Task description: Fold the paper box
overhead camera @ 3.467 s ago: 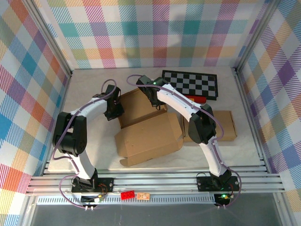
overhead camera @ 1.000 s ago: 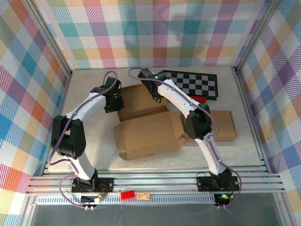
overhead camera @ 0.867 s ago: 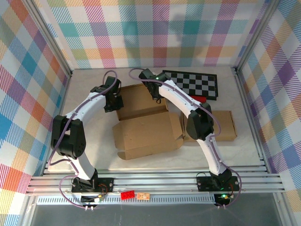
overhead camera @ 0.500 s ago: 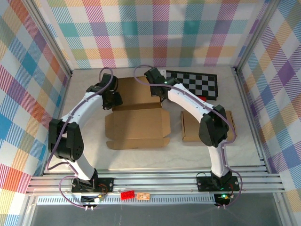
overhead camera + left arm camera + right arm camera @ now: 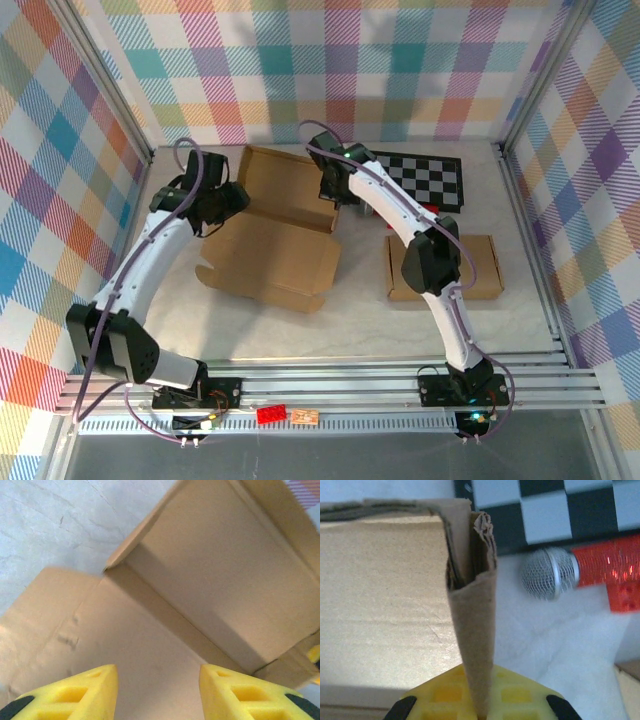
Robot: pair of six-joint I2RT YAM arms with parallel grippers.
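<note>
Right pincer (image 5: 479,702) is clamped tight on the paper box (image 5: 272,240), a doubled cardboard flap standing on edge between its yellow fingers (image 5: 445,694)! Left pincer (image 5: 157,695) hangs with its jaws apart above the box's flat panel, nothing caught between them. From above, the box sits left of centre on the white table (image 5: 340,320), front half lying flat and back half angled up along a crease. The left pincer is by its left edge, the right one at its far right corner. Just beyond that pinched flap lies a microphone (image 5: 550,573) with a silver mesh head and red glitter handle, beside the chessboard (image 5: 415,178). Off to the right, well apart, rests a closed cardboard box (image 5: 445,268).
</note>
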